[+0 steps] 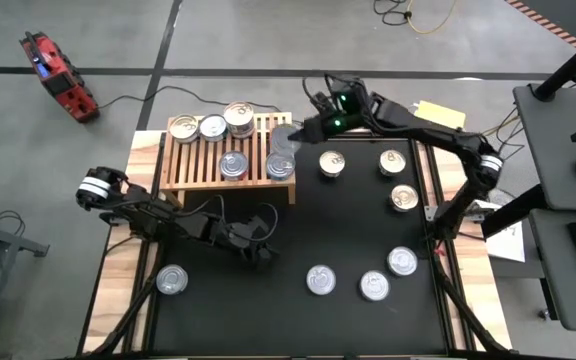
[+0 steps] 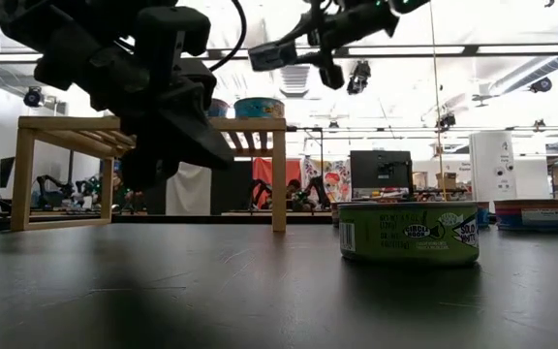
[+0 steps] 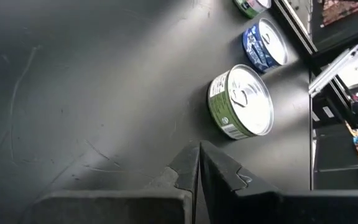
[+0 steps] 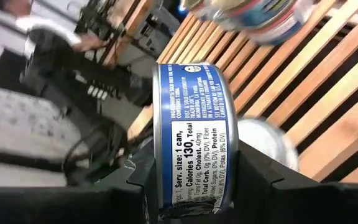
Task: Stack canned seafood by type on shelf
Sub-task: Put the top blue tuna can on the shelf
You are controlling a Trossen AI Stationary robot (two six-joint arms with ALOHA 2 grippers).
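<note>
My right gripper [image 4: 191,180] clamps a blue-labelled can [image 4: 194,130] by its side wall, one finger on each side, and holds it above the right end of the shelf [image 1: 193,165], directly over a can resting there [image 1: 280,166]; in the right wrist view the held can shows on edge, with the wooden slats and a silver lid behind it. My left gripper [image 3: 197,165] is closed with nothing between its fingers, and hangs low over the dark surface [image 1: 353,225] in front of the shelf. The shelf, a low light-wood slatted rack, stands at the far left of the surface and carries three cans in a row along its back edge: two side by side [image 1: 183,127] [image 1: 213,127] and a taller one or a stack [image 1: 239,118] to their right; two further cans sit near its front edge. On the surface, three gold-lidded cans lie to the right of the shelf [image 1: 331,164] [image 1: 392,161] [image 1: 403,197]. Along the near side lie four silver-lidded cans: one at the left [image 1: 172,280], and three toward the right [image 1: 321,280] [image 1: 374,286] [image 1: 402,261]. The left wrist view shows a green-labelled can [image 3: 241,102] just ahead of my closed fingers, with a blue-labelled one [image 3: 265,42] beyond it.
</note>
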